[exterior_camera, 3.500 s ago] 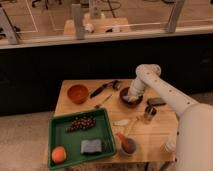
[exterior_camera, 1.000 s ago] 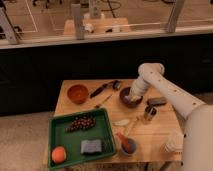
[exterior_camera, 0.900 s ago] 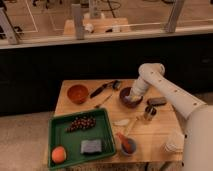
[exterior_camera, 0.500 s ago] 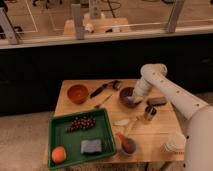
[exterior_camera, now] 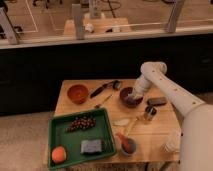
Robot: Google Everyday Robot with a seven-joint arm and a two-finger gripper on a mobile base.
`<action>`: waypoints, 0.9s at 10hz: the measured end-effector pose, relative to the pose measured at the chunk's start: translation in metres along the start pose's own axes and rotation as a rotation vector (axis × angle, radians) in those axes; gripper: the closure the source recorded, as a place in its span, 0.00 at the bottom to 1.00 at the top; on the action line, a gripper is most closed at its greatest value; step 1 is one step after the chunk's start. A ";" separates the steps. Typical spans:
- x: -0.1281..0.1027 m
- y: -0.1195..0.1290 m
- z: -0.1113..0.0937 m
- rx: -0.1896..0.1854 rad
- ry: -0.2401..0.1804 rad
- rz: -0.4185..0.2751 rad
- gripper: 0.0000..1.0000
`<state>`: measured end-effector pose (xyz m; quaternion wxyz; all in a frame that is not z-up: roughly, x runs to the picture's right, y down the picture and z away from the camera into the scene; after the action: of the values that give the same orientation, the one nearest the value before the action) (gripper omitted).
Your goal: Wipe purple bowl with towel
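The gripper [exterior_camera: 134, 93], clamped on the towel [exterior_camera: 136, 91], sits in the purple bowl [exterior_camera: 129, 100] toward the back of the desk [exterior_camera: 165, 131]. A black-handled tool [exterior_camera: 102, 89] lies between it and the orange bowl [exterior_camera: 78, 93]. A dark grey block [exterior_camera: 156, 101] and a small cup [exterior_camera: 149, 113] crowd its other side. The space above it is open.

Jaws farther right in purple bowl [exterior_camera: 126, 100]

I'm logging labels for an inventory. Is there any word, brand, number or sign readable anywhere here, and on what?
None: no readable text shows on the purple bowl, the orange bowl, the green tray or the table.
The gripper, jaws shut, sits over the purple bowl and shows no marking either.
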<state>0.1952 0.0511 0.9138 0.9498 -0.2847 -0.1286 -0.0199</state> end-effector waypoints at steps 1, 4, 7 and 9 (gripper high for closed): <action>-0.003 -0.005 0.002 0.003 0.001 -0.005 0.94; -0.011 -0.017 0.009 0.011 0.003 -0.012 0.94; -0.023 -0.027 0.015 0.015 0.002 -0.020 0.94; -0.030 -0.025 0.015 0.010 -0.003 -0.029 0.94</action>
<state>0.1596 0.0373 0.9315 0.9506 -0.2779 -0.1341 -0.0328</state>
